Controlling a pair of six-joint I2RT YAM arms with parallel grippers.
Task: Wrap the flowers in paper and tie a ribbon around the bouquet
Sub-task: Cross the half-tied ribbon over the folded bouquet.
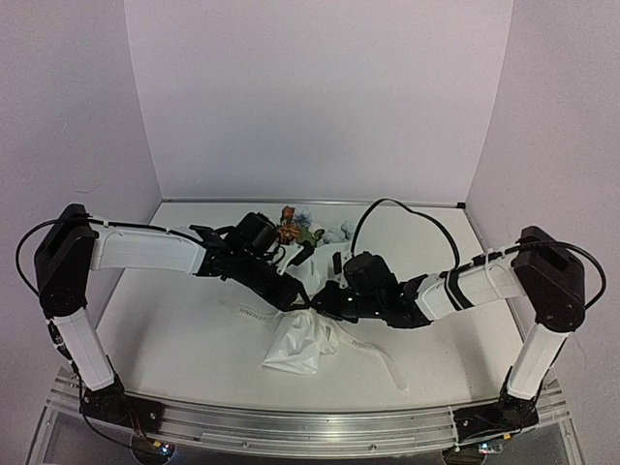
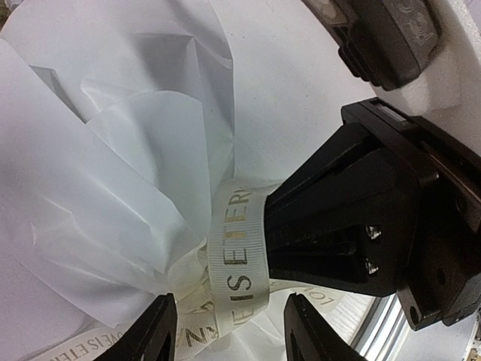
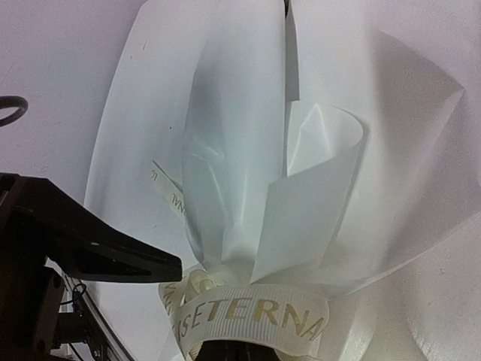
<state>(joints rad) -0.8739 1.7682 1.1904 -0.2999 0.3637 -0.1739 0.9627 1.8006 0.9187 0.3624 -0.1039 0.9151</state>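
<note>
While ribbon (image 2: 239, 248) cinches gathered paper (image 2: 113, 188), flowers (image 1: 295, 231) showing beyond.

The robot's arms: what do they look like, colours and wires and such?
The left arm and right arm have white tubular sections between chunky black joints. A thin black cable loops above the right one. The right hand is a black wedge with small screws.

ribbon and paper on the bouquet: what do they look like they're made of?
The ribbon: probably woven fabric, grosgrain-like, cream and matte. A fine ribbed weave shows in the left wrist view, with gold printed letters. The paper: thin, tissue-like white sheet, matte and slightly translucent where layers overlap. It holds sharp creases and gathers tightly under the ribbon.
</note>
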